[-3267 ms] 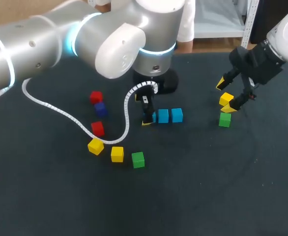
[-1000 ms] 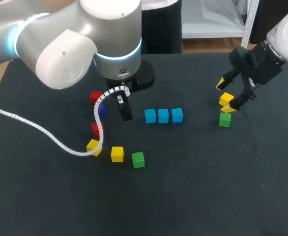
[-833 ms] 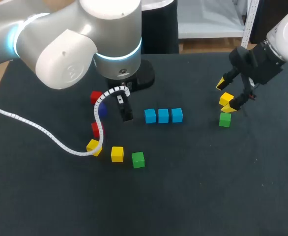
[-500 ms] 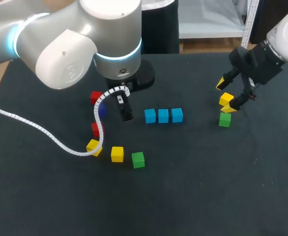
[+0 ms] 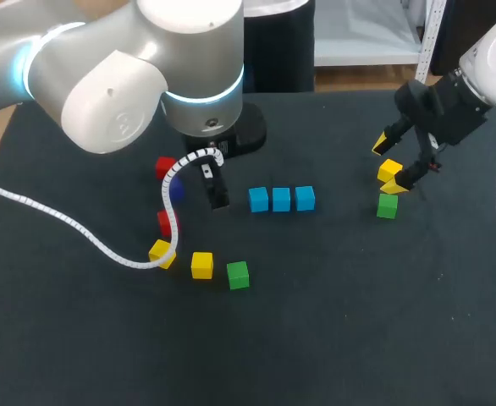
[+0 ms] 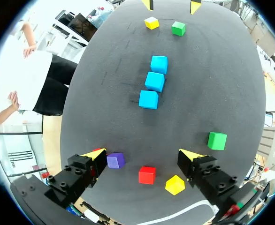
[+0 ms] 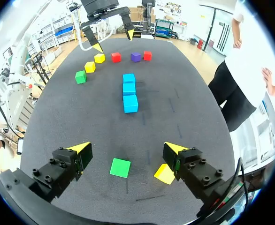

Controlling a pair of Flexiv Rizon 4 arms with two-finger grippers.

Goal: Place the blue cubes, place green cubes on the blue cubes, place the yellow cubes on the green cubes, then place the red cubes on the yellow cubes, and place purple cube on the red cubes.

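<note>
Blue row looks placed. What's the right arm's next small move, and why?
Probably lower the right gripper onto the green cube that shows between its open fingers, then close. The three blue cubes sit in a row with bare tops, and green goes on next.

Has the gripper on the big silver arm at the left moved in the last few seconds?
Yes. The left gripper has drawn away from the blue cubes, which it stood right beside, and now hangs nearer the purple cube.
</note>
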